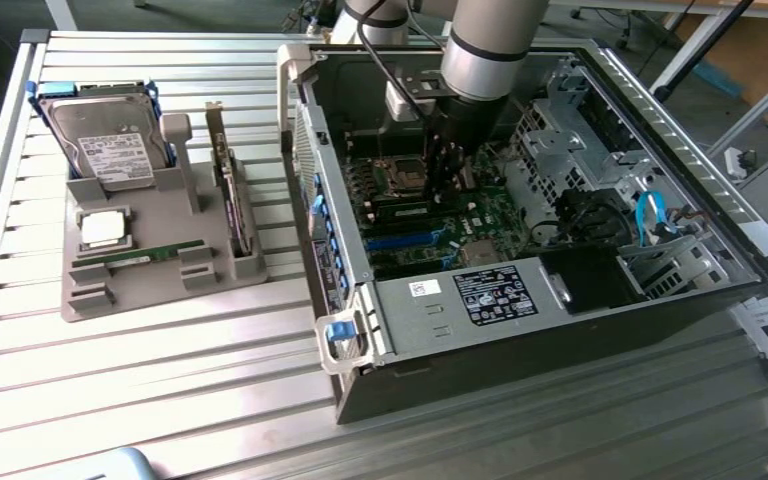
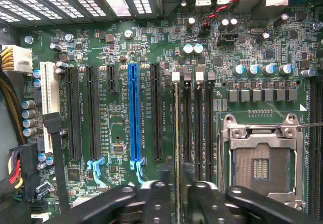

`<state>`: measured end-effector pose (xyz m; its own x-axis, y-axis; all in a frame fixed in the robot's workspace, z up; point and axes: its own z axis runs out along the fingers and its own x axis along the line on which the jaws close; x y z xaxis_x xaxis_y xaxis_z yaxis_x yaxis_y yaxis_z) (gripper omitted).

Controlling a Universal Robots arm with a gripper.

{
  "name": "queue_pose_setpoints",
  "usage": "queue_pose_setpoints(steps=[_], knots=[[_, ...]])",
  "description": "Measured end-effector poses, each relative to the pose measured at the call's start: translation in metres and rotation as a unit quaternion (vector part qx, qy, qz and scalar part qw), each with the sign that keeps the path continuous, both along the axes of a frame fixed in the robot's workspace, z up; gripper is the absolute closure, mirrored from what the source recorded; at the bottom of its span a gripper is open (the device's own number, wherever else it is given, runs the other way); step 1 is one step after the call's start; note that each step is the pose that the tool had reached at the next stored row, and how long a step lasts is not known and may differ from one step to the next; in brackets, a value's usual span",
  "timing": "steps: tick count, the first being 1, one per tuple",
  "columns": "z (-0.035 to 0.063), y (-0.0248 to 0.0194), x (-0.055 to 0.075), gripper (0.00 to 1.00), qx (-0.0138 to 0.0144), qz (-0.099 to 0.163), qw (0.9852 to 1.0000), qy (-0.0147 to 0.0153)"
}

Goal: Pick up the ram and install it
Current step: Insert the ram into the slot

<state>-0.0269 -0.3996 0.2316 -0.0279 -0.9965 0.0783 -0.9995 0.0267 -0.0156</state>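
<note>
We see black two-finger gripper [image 2: 174, 183] inside open computer case [image 1: 651, 300], fingers spread either side of thin green ram stick [image 2: 176, 133] seated edge-on in motherboard slot

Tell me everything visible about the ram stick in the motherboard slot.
The thin green circuit-board ram stick shows edge-on in the wrist view, as a narrow green-gold line. It stands upright on the green motherboard beside a black expansion slot, with a white latch at one end. Its face with a pale label shows in the exterior view. The black tool hangs over its other end; contact is unclear.
</note>
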Motion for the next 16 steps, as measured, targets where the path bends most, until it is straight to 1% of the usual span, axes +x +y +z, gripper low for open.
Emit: queue_pose_setpoints(steps=[1,7,12,16], knots=[[0.0000,0.0000,0.0000,0.67,0.0000,0.000,1.0000,0.0000],[0.0004,0.0001,0.0000,0.67,-0.0006,0.000,1.0000,0.0000],[0.0034,0.0000,0.0000,0.67,-0.0010,0.000,1.0000,0.0000],[0.0073,0.0000,0.0000,0.67,-0.0035,0.000,1.0000,0.0000]])
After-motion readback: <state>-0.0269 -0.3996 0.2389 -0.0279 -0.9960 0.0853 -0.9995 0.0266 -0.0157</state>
